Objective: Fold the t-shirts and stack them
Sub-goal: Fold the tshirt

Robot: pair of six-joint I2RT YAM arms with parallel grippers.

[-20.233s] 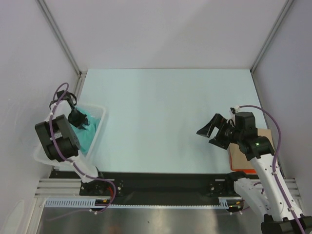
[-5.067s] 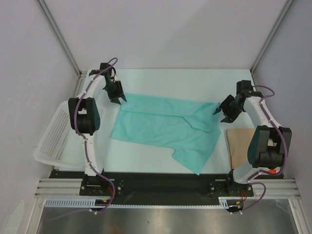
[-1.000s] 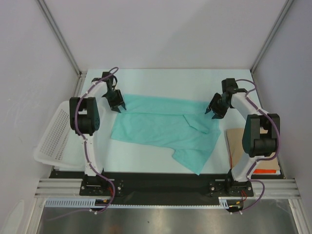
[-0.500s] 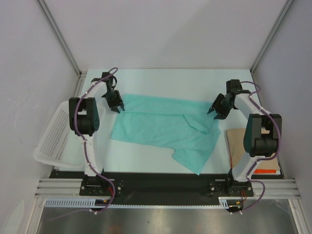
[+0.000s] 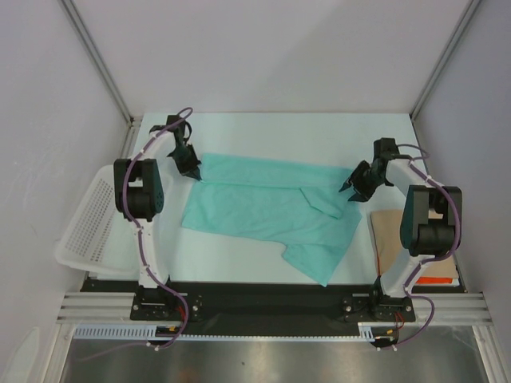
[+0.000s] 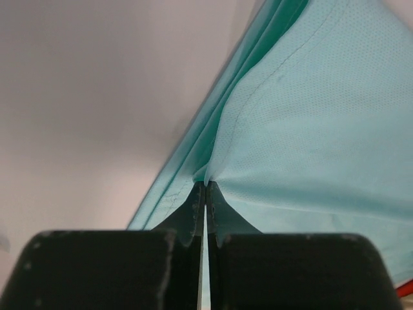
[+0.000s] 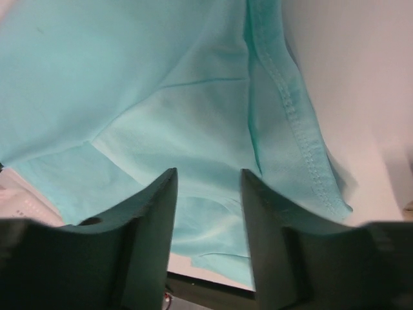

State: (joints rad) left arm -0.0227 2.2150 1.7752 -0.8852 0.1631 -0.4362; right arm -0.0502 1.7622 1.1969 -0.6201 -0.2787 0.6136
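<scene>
A teal t-shirt lies spread and rumpled across the table. My left gripper is at the shirt's far left corner; in the left wrist view its jaws are shut on a pinch of the t-shirt's edge. My right gripper hovers over the shirt's far right corner. In the right wrist view that right gripper stands open, its fingers straddling the teal t-shirt with a hemmed edge to their right.
A white mesh basket stands upright at the table's left edge. A brown cardboard sheet sits at the right, beside the right arm's base. Grey walls enclose the table on three sides.
The left gripper has shut on the shirt's far left corner. The right gripper has shifted slightly right and down toward the shirt's right corner, closing partway.
</scene>
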